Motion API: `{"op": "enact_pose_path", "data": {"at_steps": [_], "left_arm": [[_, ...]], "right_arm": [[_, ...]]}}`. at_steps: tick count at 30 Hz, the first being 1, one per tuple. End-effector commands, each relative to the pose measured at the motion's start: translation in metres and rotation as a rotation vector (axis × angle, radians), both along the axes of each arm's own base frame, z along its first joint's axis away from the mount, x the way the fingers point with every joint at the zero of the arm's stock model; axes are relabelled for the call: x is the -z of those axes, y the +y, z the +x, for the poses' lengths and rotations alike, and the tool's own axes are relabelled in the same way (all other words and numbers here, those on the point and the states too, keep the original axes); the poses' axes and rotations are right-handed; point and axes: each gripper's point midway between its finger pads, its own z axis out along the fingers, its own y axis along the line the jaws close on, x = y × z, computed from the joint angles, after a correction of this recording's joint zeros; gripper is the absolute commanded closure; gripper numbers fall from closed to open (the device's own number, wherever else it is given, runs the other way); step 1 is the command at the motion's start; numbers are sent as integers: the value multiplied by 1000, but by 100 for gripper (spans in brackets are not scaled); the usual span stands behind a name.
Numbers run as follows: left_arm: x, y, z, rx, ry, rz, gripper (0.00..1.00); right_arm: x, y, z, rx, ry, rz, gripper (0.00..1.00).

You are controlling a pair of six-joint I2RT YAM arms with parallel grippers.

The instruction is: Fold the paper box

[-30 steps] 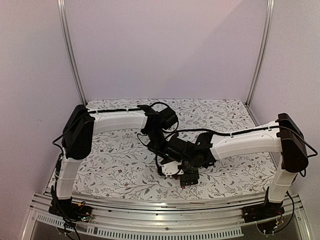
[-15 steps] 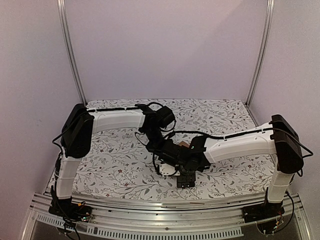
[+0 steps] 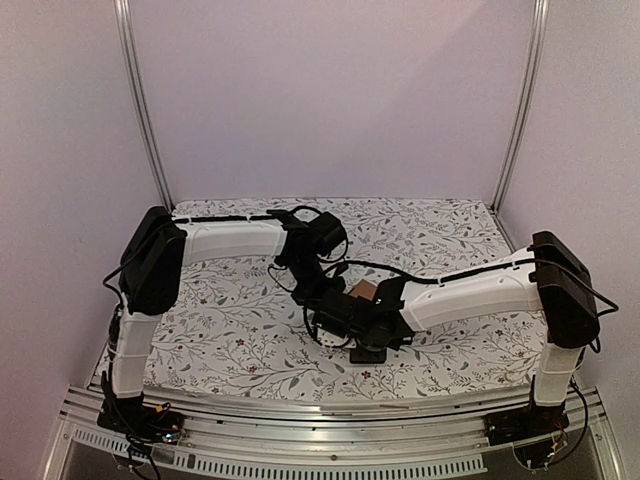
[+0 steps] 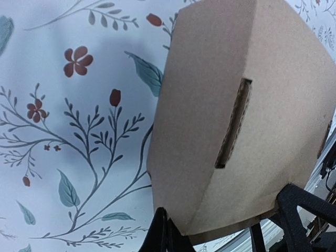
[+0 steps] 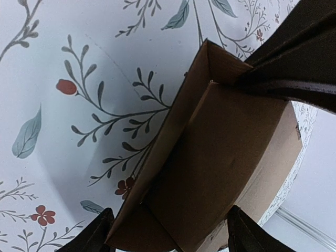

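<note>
The paper box (image 3: 363, 291) is a brown cardboard carton, partly folded, held at the table's middle where both arms meet. In the left wrist view the paper box (image 4: 236, 121) shows a slit in one panel. Its lower edge runs into my left gripper (image 4: 168, 236), which is shut on that wall. The right wrist view looks into the open paper box (image 5: 210, 157). My right gripper (image 5: 168, 236) straddles it, open, one finger close to each side. The left gripper (image 5: 294, 63) pinches the far wall.
The floral tablecloth (image 3: 220, 320) covers the table, inside metal posts (image 3: 140, 110) and pale walls. The two wrists crowd together over the middle, with a black cable (image 3: 420, 265) looping above the right forearm.
My right arm has moved only slightly at the box, and its jaws have narrowed around it. A corner of the box now shows from above. The left gripper has stayed shut.
</note>
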Motion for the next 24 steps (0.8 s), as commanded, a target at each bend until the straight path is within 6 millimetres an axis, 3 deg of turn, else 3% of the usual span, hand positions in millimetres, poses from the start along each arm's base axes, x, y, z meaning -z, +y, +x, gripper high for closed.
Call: {"op": "enact_pose_path", "data": {"at_steps": [1, 3, 7, 15, 18, 20, 24], "left_arm": [[-18, -13, -4, -14, 21, -90, 100], [-19, -11, -2, -20, 14, -86, 100], [-25, -7, -1, -18, -17, -77, 87], [-82, 12, 8, 1, -233, -134, 72], [-93, 27, 5, -4, -315, -161, 68], [-89, 37, -4, -7, -344, -180, 67], [-51, 61, -31, -42, -366, -150, 74]], "right_arm": [[42, 8, -23, -25, 146, 7, 32], [41, 7, -22, -18, 147, 10, 34], [41, 2, -19, -5, 156, 13, 38], [41, -10, -17, -10, 201, 25, 40], [41, -12, -16, -12, 219, 32, 40], [42, -13, -18, -13, 233, 35, 40], [42, -12, -18, -14, 250, 44, 40]]}}
